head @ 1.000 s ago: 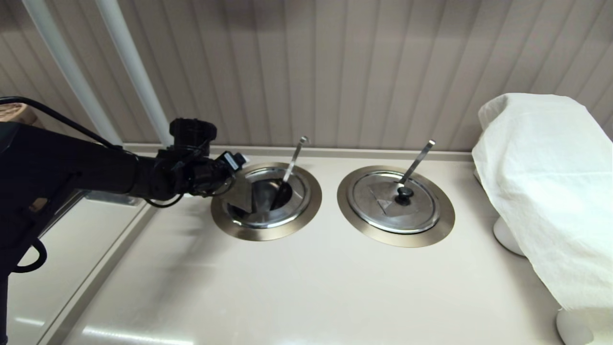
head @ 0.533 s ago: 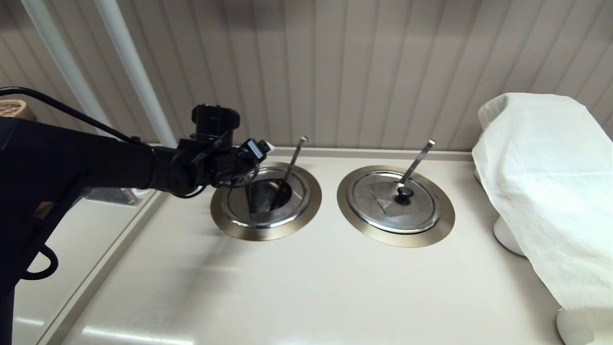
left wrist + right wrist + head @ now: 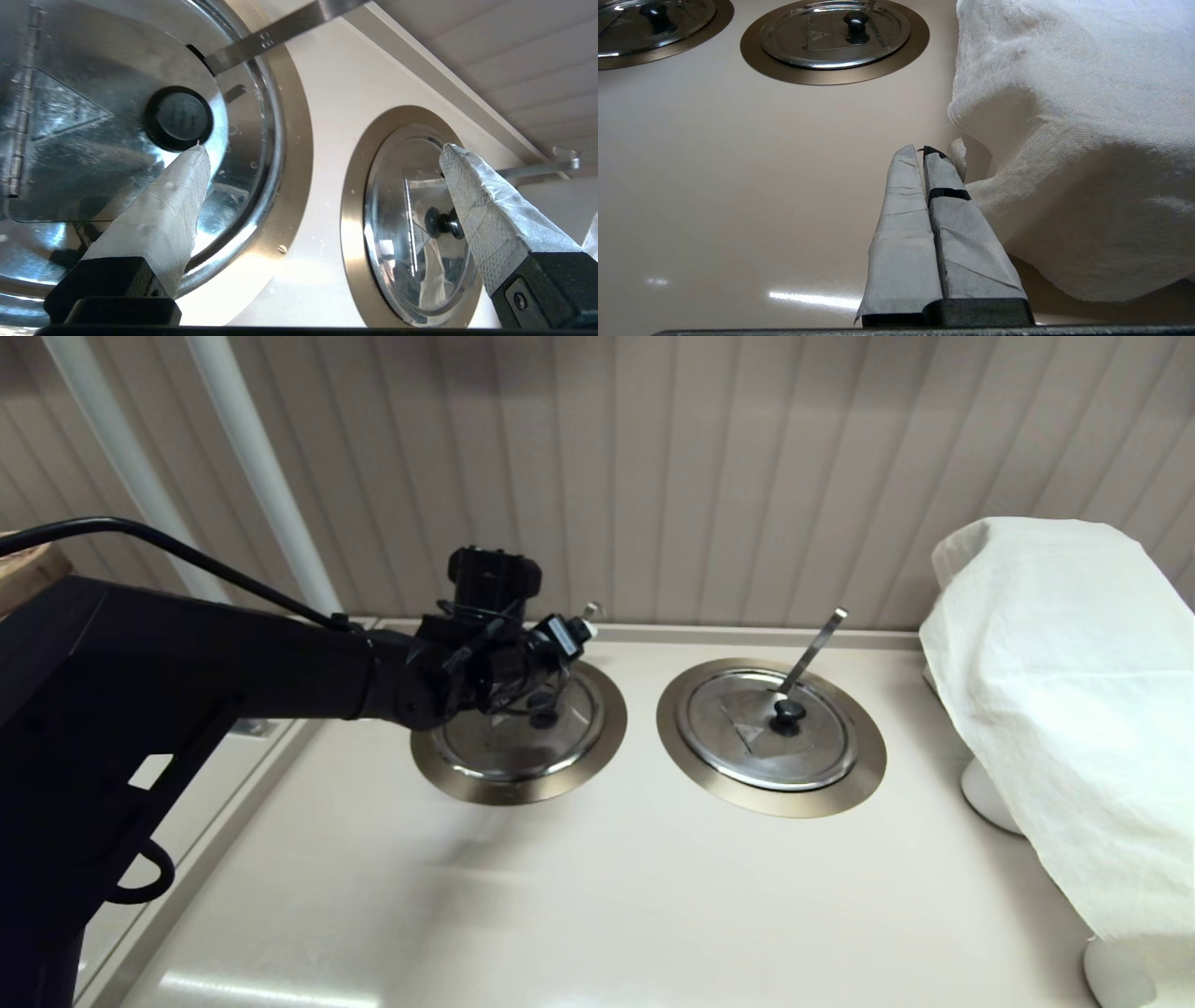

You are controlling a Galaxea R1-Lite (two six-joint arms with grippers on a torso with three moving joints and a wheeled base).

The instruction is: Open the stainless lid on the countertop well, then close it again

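In the head view the left gripper [image 3: 553, 649] hovers over the far part of the stainless lid [image 3: 518, 733], which lies flat in the countertop well [image 3: 448, 775], left of the twin lid [image 3: 747, 733] and the white cloth [image 3: 1055, 691] at far right

The left wrist view shows the fingers [image 3: 173, 196] spread wide, grasping nothing, one tip just beside the black knob [image 3: 178, 118]; the thin ladle handle [image 3: 280, 30] crosses the lid's rim

In the right wrist view the right gripper [image 3: 927, 156] rests clenched and empty near the cloth

A likely risk: if the open fingers travel low, a tip could catch the knob or ladle handle and jolt the closed lid
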